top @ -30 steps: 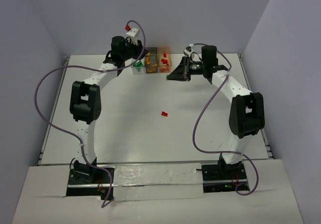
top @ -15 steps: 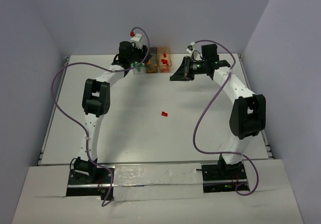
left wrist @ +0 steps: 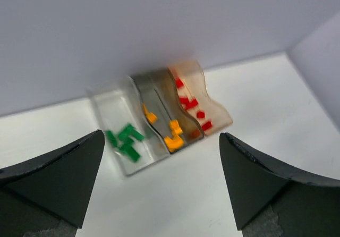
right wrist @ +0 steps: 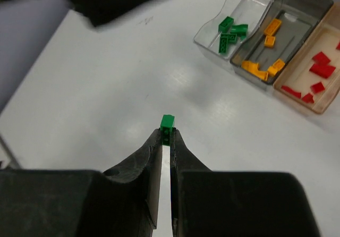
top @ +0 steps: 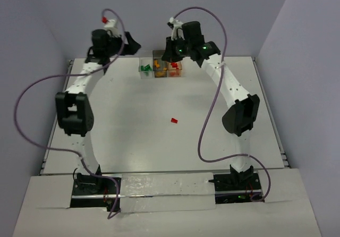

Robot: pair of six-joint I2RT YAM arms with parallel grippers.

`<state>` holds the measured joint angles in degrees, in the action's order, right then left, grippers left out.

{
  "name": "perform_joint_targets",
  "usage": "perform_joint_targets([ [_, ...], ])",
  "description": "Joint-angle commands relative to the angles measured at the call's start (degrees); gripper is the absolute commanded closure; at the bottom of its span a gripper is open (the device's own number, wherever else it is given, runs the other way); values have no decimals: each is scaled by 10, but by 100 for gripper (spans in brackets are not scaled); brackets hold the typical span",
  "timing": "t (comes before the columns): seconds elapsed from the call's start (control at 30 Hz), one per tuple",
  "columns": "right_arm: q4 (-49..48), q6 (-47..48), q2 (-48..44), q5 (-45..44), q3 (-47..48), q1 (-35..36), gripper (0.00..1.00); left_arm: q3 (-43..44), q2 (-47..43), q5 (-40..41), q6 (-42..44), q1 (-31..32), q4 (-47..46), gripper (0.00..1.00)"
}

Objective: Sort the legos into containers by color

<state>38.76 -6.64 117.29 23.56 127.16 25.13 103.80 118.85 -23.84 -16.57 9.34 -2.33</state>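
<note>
Between the right gripper's [right wrist: 166,134] fingertips a green lego [right wrist: 168,122] is pinched, its top poking beyond them. Ahead and right of those fingers stand the containers: clear box [right wrist: 247,8] with green legos, grey box [right wrist: 293,11] with orange-yellow ones, orange-tinted box [right wrist: 300,72] with red. The left gripper [left wrist: 161,137] is spread wide, the row ahead between its fingers. A red lego [top: 173,120] lies on the table [top: 127,130], well apart from both.

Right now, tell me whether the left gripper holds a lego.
No: in the left wrist view, the left gripper has its jaws wide apart with nothing between them.
</note>
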Motion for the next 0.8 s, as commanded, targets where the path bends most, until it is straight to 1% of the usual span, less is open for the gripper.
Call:
perform_joint_targets([
  [0.0,-32,88,74,-167,47,45,100,-104,-191,-52,-47,-101,53,1],
  [0.07,-82,110,108,-221,49,65,100,-191,-272,-59,-27,-143,58,1],
  [0.13,-121,130,136,-259,50,77,100,-255,-334,-54,-17,-166,51,1],
  [0.2,-149,144,161,-280,62,84,100,-299,-379,-45,-9,-179,48,1],
  [0.27,-200,157,198,-306,73,88,100,-328,-426,-44,8,-186,75,1],
  [0.3,-221,154,212,-316,68,87,100,-333,-434,-47,9,-187,92,1],
  [0.4,-298,150,227,-316,52,88,100,-356,-457,-57,12,-187,97,1],
  [0.5,-329,147,258,-308,78,89,100,-359,-459,-59,13,-188,104,1],
  [0.67,-402,148,272,-295,65,92,100,-355,-455,-62,5,-187,102,1],
  [0.77,-423,145,300,-288,86,93,100,-350,-454,-61,4,-188,107,1],
])
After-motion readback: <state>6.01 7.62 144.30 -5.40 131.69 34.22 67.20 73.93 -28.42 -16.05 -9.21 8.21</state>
